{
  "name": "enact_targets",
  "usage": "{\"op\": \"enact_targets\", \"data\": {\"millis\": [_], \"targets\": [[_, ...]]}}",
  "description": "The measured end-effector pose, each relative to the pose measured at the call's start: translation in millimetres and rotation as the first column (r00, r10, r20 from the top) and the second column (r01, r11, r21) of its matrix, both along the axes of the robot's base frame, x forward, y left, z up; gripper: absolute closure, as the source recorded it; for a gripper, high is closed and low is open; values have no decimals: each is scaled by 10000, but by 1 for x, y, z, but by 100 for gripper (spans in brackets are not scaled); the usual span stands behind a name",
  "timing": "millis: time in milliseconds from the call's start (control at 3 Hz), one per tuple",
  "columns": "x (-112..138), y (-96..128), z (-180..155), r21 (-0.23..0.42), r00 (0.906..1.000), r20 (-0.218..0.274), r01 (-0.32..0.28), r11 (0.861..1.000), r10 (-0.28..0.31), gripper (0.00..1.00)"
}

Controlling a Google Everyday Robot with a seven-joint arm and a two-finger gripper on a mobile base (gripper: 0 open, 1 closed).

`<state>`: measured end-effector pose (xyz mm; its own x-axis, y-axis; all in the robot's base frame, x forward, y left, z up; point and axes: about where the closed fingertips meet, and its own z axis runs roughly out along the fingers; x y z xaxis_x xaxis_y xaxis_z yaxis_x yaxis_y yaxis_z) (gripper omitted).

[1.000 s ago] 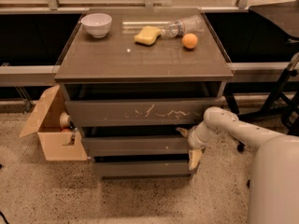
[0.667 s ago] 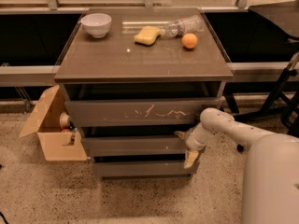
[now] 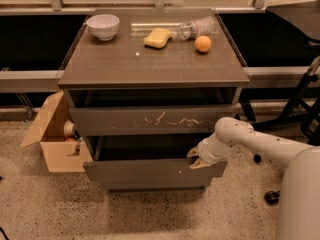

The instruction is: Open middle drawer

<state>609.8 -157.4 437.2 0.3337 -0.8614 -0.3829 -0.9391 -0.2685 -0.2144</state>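
We find the middle drawer (image 3: 150, 173), a wide, flat grey-brown handleless front, standing partly drawn out of the cabinet. It projects forward of the scratched grey-brown top drawer front (image 3: 150, 120) above it, with a dark gap open between the two. Its long axis runs left to right across the view. The pale two-finger tool (image 3: 196, 160) sits at the top edge of this front, near its right end. The drawer therefore lies directly below and to the left of the tool, touching it or nearly so. The tool is partly open. The robot's single white arm reaches in from the right. In our judgement, any further opening calls for a straight pull toward the viewer, square to the long axis, as an off-centre pull may skew the drawer. We count three drawer fronts, the lowest (image 3: 155, 188) showing only as a sliver. The grey-brown worktop (image 3: 150, 64) carries one white bowl (image 3: 103, 26), one yellow sponge (image 3: 157, 37), one clear plastic bottle (image 3: 195, 28) lying on its side, and one orange fruit (image 3: 202, 43). One open cardboard box (image 3: 55, 144) stands on the floor at the left.
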Motion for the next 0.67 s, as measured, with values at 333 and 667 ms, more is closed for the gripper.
{"op": "enact_targets", "data": {"millis": [333, 667], "targets": [[-9, 5, 12, 13, 9995, 151, -280, 9996, 280, 96], [-10, 6, 13, 11, 9995, 149, -290, 9996, 290, 0]]}}
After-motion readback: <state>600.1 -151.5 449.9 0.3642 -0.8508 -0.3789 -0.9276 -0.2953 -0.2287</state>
